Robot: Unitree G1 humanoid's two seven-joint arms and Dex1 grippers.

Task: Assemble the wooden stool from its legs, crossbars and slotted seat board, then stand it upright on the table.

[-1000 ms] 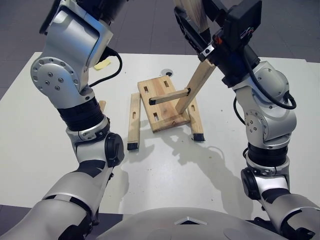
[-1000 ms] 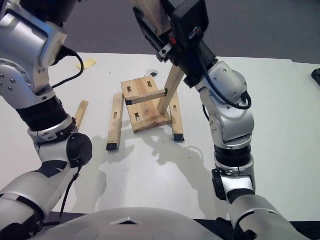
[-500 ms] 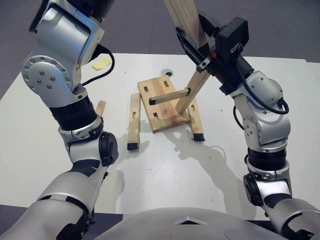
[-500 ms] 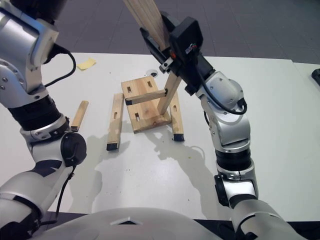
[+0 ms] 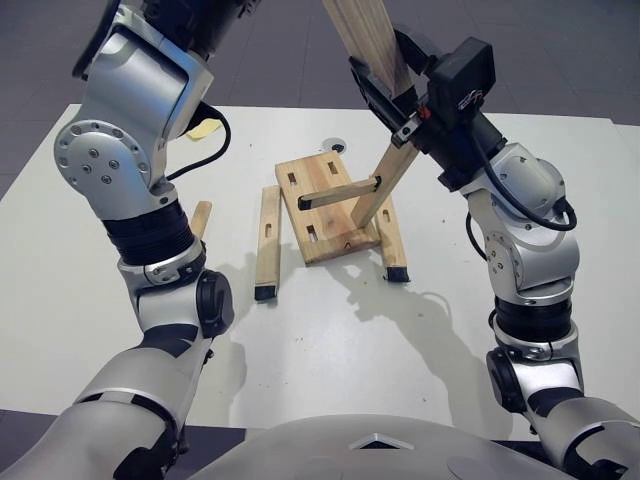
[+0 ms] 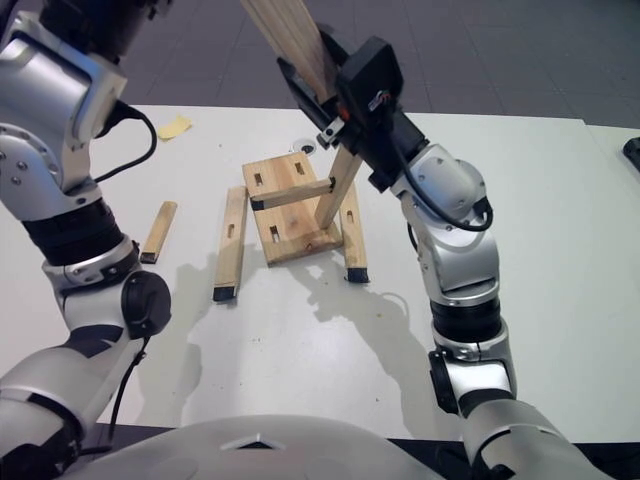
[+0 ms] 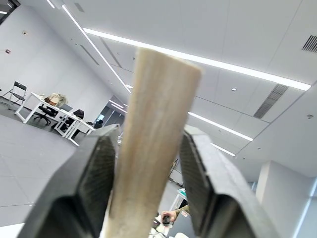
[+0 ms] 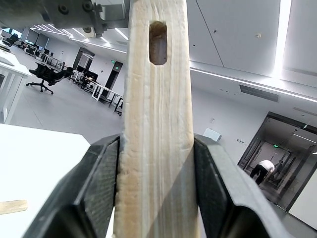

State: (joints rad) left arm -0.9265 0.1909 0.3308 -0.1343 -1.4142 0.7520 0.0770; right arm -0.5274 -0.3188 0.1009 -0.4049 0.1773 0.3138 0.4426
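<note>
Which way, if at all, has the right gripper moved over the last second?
Yes. Against the unmoved seat board, the right gripper, shut on a leg, shifted lower and slightly toward the robot's left.

The right gripper [image 5: 392, 85] has been carried toward the robot's left and a little lower, almost all of it in the first half second. The leg [image 5: 362, 30] clamped in it has been tipped along: its upper part, earlier nearly upright, is now leaned up and to the left, and more of its length is seen. The left arm [image 5: 125, 140] has been swung outward and then partly back, and the short bar [image 5: 201, 217] beside it on the table [image 5: 320, 340] has been uncovered further.
</note>
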